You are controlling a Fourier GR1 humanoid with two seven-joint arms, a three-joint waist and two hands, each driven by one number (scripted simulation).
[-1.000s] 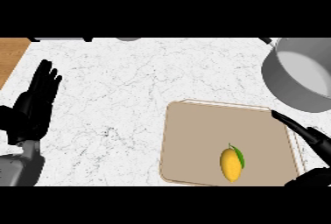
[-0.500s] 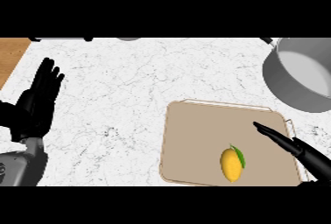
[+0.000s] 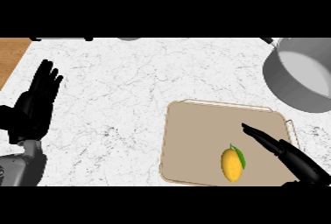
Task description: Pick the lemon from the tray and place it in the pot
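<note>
A yellow lemon (image 3: 232, 164) with a green leaf lies on the tan tray (image 3: 200, 131), near the tray's front right. My right hand (image 3: 284, 150) comes in from the lower right with straight fingers stretched over the tray, its tips just right of and above the lemon, not touching it. The grey pot (image 3: 301, 74) stands at the upper right, partly cut by the view's edge. At the left edge my left hand (image 3: 33, 107) rests open with fingers up.
White marble counter (image 3: 129, 87) spreads between my left hand and the tray. A wooden surface (image 3: 12, 54) shows at the upper left corner. Dark items sit along the far edge.
My right hand has moved leftwards over the tray, closing in on the lemon. My left hand and the lemon have stayed put.
</note>
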